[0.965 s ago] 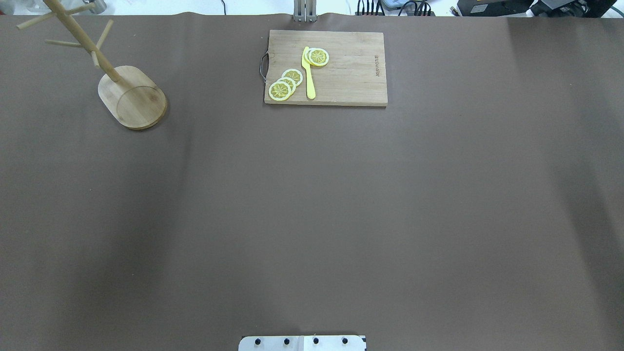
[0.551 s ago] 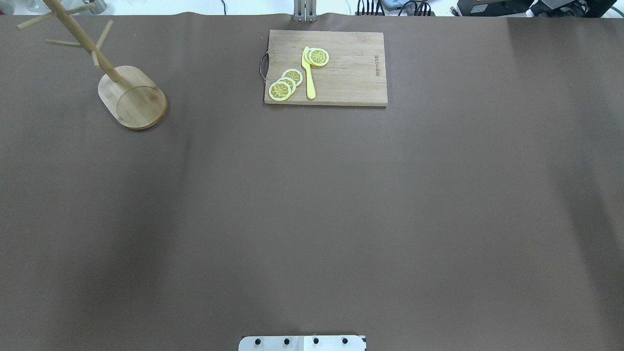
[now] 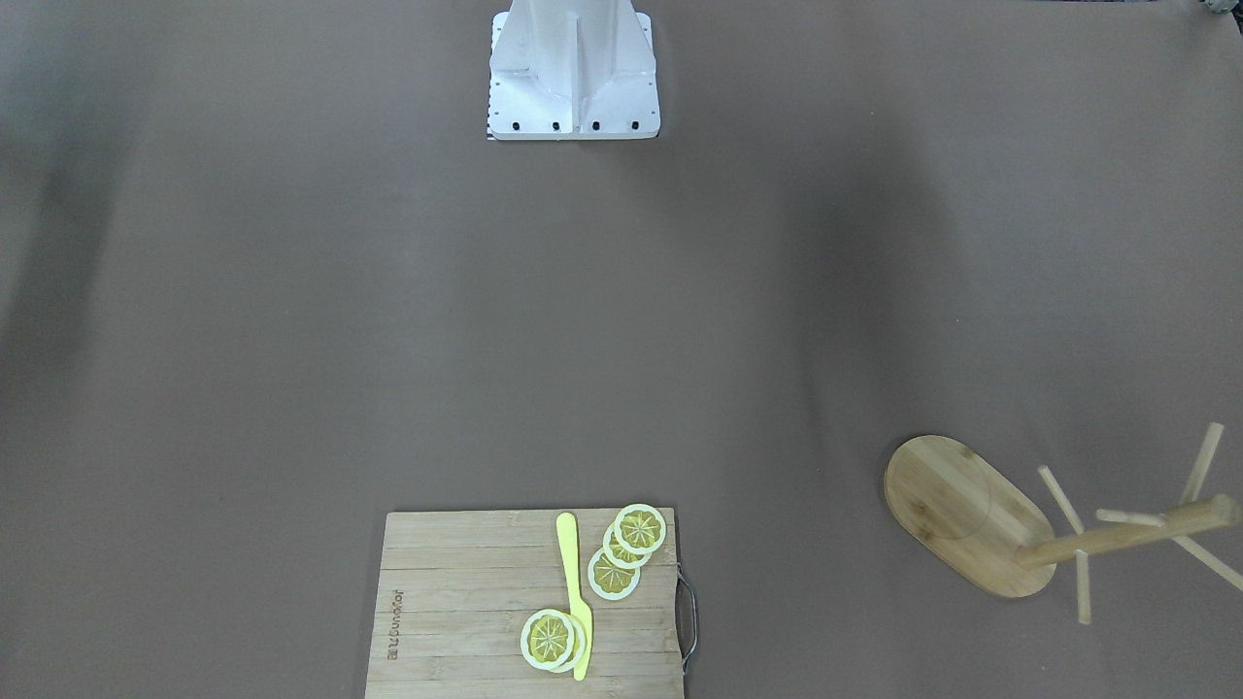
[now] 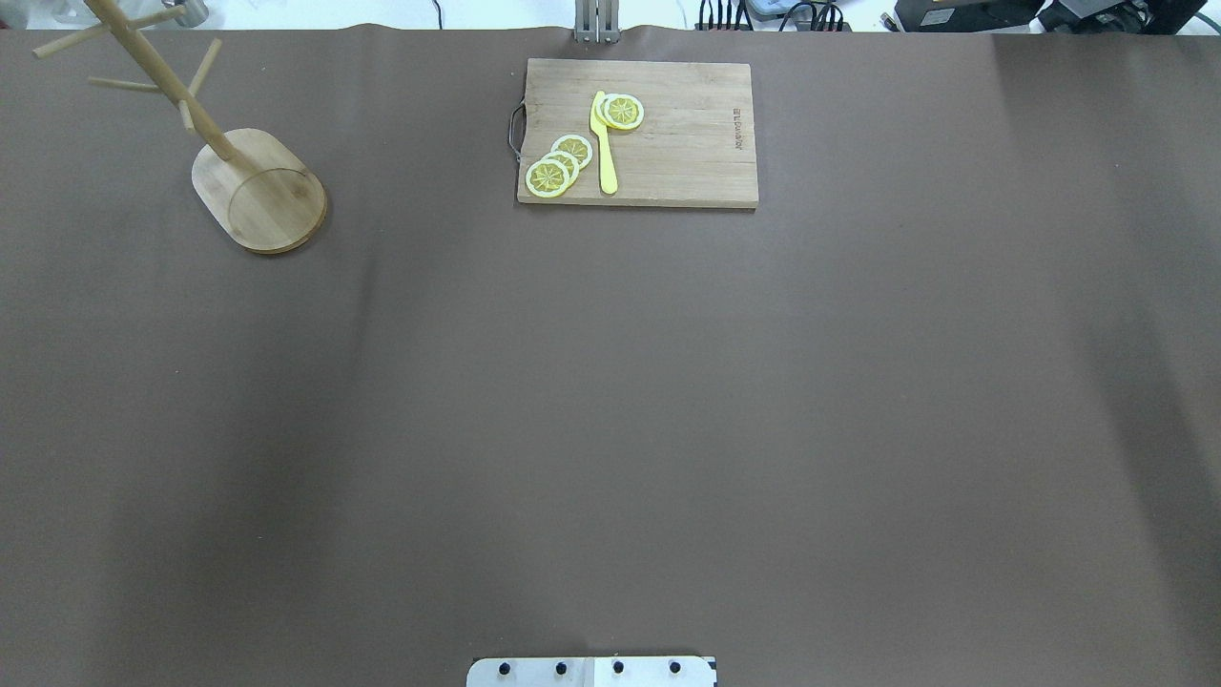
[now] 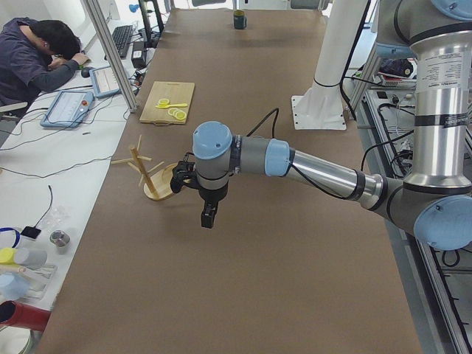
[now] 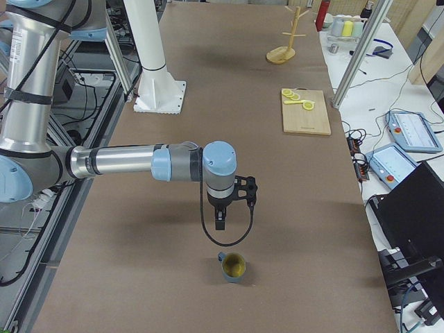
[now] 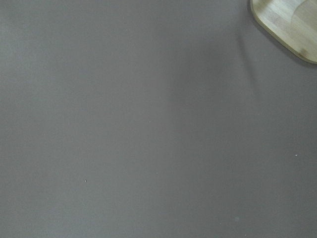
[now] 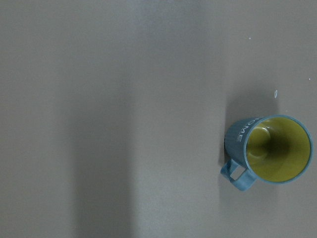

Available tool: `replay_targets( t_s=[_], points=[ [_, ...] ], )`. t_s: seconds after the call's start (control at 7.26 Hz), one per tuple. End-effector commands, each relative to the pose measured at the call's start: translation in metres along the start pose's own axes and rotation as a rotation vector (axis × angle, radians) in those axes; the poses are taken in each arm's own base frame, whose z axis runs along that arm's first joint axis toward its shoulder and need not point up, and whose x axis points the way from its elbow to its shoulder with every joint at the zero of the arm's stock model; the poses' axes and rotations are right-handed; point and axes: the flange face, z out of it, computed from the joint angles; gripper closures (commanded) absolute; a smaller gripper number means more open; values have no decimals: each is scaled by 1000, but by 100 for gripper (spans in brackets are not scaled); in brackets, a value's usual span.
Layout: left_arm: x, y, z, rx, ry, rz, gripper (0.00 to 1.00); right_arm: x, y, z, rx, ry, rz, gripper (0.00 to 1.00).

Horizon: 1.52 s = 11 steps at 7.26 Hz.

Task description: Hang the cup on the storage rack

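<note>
One cup [image 6: 233,267] stands upright near right tool [image 6: 220,225].

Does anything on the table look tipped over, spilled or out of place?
Nothing stands out. The cup stands upright and empty on the table, the storage rack stands upright with bare pegs, and the lemon slices and yellow knife lie on the cutting board.

Left arm [image 5: 324,171] and right arm [image 6: 121,163] stretch out roughly level. Left claw [image 5: 209,218], right claw [image 6: 220,221] both point straight down, hanging free; opening unclear.
</note>
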Motion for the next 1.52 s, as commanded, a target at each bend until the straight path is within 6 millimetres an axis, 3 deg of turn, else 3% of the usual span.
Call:
replay_targets(
  t_s=[0.0, 0.28, 0.55, 0.69, 0.83, 1.1, 1.38],
  points=[
    [15, -16, -17, 40, -2, 38, 1, -17, -1, -32, 69, 3, -21, 0],
    [27, -45, -32, 73, -10, 71, 1, -8, 1, -38, 85, -2, 8, 0],
    [36, -55, -41, 104, -13, 103, 1, 3, 9, -36, 82, -2, 34, 0],
    [33, -64, -38, 149, -20, 155, 1, 14, 9, -26, 62, -4, 48, 0],
    [21, -76, -28, 214, -23, 218, 1, 12, 4, -30, 83, 2, 18, 0],
    [17, -76, -24, 223, -27, 241, 1, 23, 4, -18, 62, 7, -67, 0],
    [15, -75, -22, 222, -27, 241, 1, 64, -10, 9, 18, 1, -128, 0]
  ],
)
